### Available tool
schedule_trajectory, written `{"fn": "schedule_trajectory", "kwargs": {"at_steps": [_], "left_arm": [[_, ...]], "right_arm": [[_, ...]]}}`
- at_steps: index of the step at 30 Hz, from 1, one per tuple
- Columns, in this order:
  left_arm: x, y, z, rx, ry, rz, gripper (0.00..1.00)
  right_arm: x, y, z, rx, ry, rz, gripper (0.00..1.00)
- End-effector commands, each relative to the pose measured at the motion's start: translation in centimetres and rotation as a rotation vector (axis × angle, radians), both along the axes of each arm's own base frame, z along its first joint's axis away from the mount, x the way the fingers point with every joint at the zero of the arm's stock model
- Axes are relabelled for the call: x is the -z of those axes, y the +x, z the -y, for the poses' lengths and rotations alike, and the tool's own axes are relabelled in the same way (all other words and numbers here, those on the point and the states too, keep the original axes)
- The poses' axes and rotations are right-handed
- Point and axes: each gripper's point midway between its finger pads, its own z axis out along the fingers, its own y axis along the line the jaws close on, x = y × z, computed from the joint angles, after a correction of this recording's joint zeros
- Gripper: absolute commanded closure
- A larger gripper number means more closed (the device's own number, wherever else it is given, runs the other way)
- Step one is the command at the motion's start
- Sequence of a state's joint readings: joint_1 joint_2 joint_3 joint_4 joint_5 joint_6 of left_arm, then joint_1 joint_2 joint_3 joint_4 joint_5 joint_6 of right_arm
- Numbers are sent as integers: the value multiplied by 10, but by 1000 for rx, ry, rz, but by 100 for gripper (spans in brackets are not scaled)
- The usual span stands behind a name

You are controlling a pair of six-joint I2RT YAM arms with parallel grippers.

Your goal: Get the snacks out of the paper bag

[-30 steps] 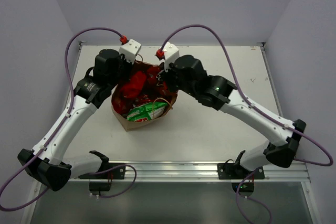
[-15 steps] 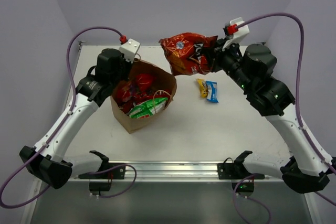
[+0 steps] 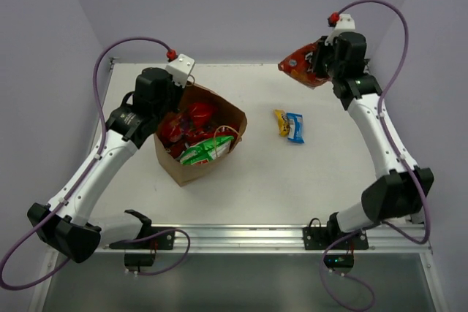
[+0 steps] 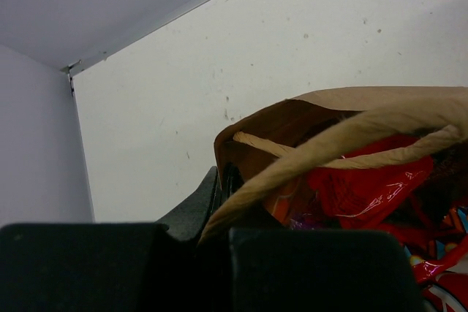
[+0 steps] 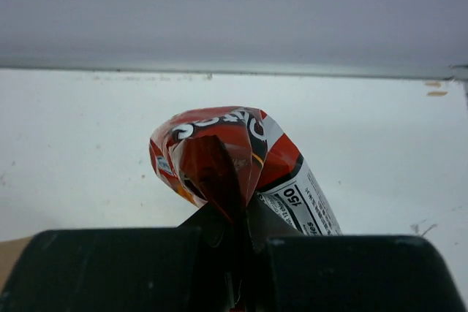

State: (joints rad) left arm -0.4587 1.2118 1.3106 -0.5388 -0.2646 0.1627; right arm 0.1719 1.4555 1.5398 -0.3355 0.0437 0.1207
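- The paper bag (image 3: 189, 172) is standing left of centre on the white tabletop (image 3: 292, 195), tilting so that its mouth is showing from above. It is plain brown kraft, creased, with a twisted paper handle (image 4: 267, 146).
- A green-and-white packet (image 3: 205, 153) is lying at the bag's near lip. Several red packets (image 3: 183, 126) of glossy, crinkled foil are crowding behind it.
- The left end effector (image 4: 196, 233) is clamping shut on the paper bag, with the far-left rim running between its fingers.
- A small yellow-and-blue packet (image 3: 290, 126) is lying flat on the tabletop to the right of the bag, well apart from it.
- The right end effector (image 5: 241, 228) is gripping a large red packet (image 3: 301, 65) by one pinched foil end and holding it in the air over the far right of the tabletop.
- Judgement: the step in hand is setting this packet down.
  - The arm should be lowering it onto a bare patch, apart from the bag and the yellow-and-blue packet, before the fingers part.
  - The foil looks slick and puffed, so a release from height is risking a slide.
  - The left grip should be steadying the bag throughout.
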Motion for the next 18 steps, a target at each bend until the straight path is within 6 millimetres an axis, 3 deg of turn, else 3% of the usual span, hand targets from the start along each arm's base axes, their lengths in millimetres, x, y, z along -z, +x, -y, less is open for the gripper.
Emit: {"fn": "schedule_trajectory", "kwargs": {"at_steps": [1, 3, 6, 7, 10, 11, 14, 15, 18], "left_arm": [[-68, 15, -11, -57, -31, 229, 100], [-71, 15, -14, -68, -22, 237, 100], [-74, 16, -16, -79, -13, 251, 100], [-74, 17, -16, -78, -12, 254, 100], [-74, 18, -16, -74, -4, 256, 100], [-72, 18, -16, -69, 2, 254, 100], [-71, 18, -15, -56, 15, 259, 100], [-72, 17, -16, -54, 18, 262, 100], [-73, 15, -14, -38, 18, 265, 100]], "right_arm": [[16, 35, -27, -117, 54, 17, 100], [22, 46, -38, -161, 74, 9, 100], [45, 64, -49, -198, 114, -42, 100], [62, 74, -49, -198, 128, -76, 100], [90, 89, -35, -142, 207, -163, 100], [113, 95, -30, -121, 230, -218, 100], [153, 102, 2, 6, 280, -331, 89], [164, 99, 19, 69, 286, -375, 78], [159, 86, 50, 200, 237, -395, 52]]}}
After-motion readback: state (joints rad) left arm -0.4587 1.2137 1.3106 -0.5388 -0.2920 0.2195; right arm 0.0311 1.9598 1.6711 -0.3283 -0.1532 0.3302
